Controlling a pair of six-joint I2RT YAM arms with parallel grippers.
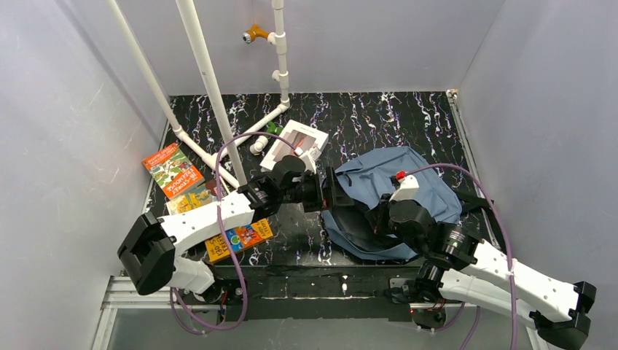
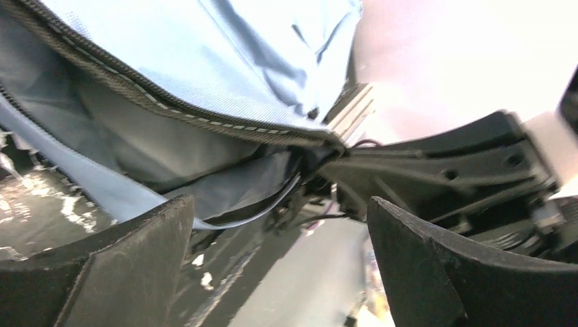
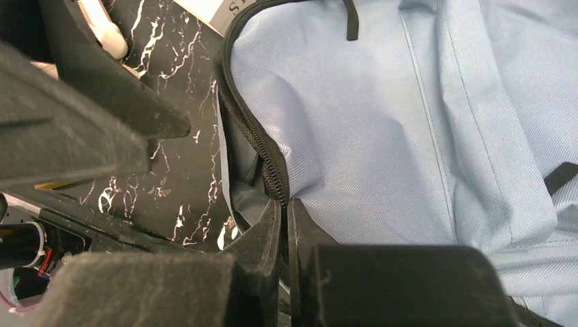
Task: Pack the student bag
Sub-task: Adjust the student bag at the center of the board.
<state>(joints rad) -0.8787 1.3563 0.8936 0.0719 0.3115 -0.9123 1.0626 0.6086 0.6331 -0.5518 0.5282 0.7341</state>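
The dusty-blue student bag (image 1: 419, 186) lies flat on the black marbled table, right of centre. Its black zipper edge (image 3: 253, 139) gapes on the left side and shows grey lining. My right gripper (image 3: 285, 216) is shut on that zipper edge and pinches the upper flap. My left gripper (image 2: 279, 262) is open and empty, right at the bag's opening (image 2: 204, 184), with its fingers wide apart below the lifted flap. In the top view the left gripper (image 1: 331, 193) meets the bag's left edge and the right gripper (image 1: 380, 211) sits over its near-left part.
Colourful books lie at the left: an orange-green one (image 1: 172, 170), a yellow one (image 1: 191, 199) and one under the left arm (image 1: 240, 239). A white book (image 1: 295, 144) lies behind the left gripper. White pipes (image 1: 211, 87) slant across the back left. Walls close three sides.
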